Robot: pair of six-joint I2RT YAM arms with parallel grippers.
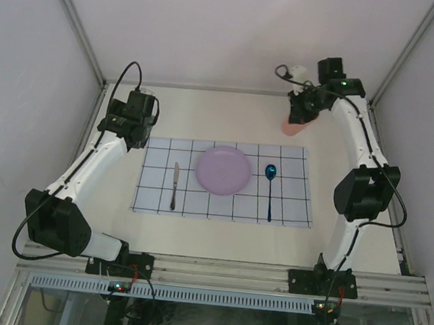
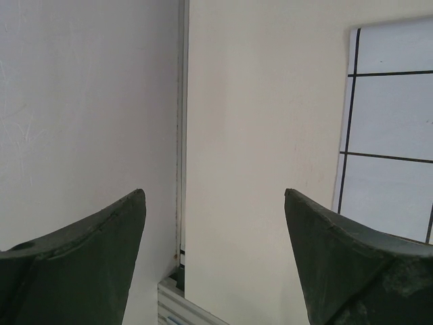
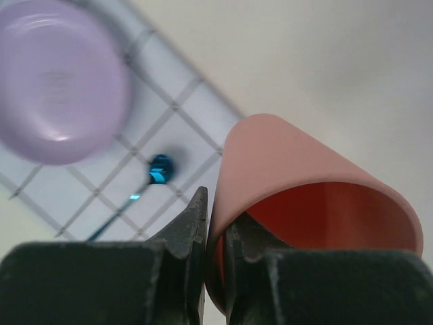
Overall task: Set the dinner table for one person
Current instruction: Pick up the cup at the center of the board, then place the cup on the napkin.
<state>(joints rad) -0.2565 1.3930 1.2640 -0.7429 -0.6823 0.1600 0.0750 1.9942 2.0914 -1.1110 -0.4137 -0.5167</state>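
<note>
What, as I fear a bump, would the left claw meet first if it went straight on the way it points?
Probably bare dinner table: the open left claw aims at the plain strip between the side rail and the grid cloth. Nothing shows in between, though depth is unclear.

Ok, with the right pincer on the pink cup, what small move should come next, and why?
Probably lift the pink cup a little and start carrying it toward the checked cloth. The right pincer is shut on its wall, one finger inside, while plate, knife and spoon already lie on the cloth; the cup is off it, beyond the far right corner.
</note>
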